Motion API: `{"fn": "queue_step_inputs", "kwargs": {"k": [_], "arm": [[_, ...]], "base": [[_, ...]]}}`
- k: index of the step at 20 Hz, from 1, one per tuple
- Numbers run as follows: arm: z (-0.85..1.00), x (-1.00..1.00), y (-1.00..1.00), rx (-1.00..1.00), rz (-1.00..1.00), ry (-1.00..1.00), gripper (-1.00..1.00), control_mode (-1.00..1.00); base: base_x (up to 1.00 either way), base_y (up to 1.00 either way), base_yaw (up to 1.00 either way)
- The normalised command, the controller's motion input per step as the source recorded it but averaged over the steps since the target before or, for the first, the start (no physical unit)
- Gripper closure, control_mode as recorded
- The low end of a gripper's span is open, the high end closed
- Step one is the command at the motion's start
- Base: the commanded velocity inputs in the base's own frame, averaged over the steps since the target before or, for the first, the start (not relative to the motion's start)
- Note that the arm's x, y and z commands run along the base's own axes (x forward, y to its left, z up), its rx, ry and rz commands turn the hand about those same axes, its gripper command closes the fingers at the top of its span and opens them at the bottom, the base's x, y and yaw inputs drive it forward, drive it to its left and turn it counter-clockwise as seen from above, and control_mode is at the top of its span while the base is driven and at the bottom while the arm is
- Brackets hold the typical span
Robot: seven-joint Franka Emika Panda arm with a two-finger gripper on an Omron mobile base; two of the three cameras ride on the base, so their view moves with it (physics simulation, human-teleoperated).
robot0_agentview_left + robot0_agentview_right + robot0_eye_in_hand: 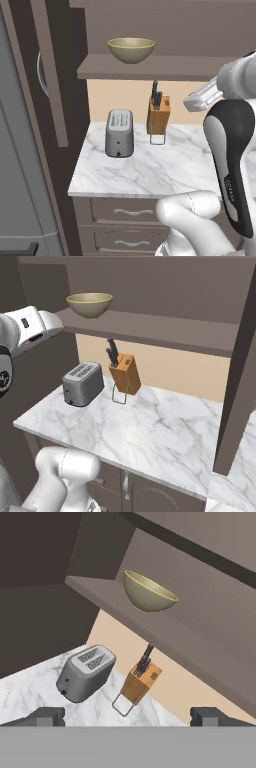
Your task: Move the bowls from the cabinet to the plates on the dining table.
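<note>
From the left base view I see the olive-tan bowl [131, 50] sitting on the open cabinet [150, 66] shelf near its left end, above the toaster [119, 132] and knife block [158, 116] at the back of the marble counter [150, 170]. The right base view shows that bowl untouched, well apart from my arm. In the hand view my gripper [128, 717] is spread wide and empty, aimed toward the bowl, so I judge the first pick not yet done.

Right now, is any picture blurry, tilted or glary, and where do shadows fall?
Left base view: sharp, no glare; the toaster casts no visible shadow on the marble counter. Right base view: evenly lit and crisp. Hand view: rolled, so the shelf under the olive bowl runs diagonally; no blur.
</note>
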Motion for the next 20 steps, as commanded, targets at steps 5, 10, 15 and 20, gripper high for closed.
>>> {"fn": "queue_step_inputs", "kwargs": {"k": [5,10,15,20], "arm": [[0.16,0.1,0.1,-0.07,0.0,-0.03,-1.0,-1.0],[0.03,0.19,0.06,-0.08,0.0,-0.06,-1.0,-1.0],[0.04,0.21,0.08,-0.08,0.01,-0.07,-1.0,-1.0],[0.11,0.18,0.11,-0.07,0.01,-0.03,-1.0,-1.0]], "base": [[0.0,0.0,0.0],[0.0,0.0,0.0],[0.0,0.0,0.0],[0.0,0.0,0.0]]}}
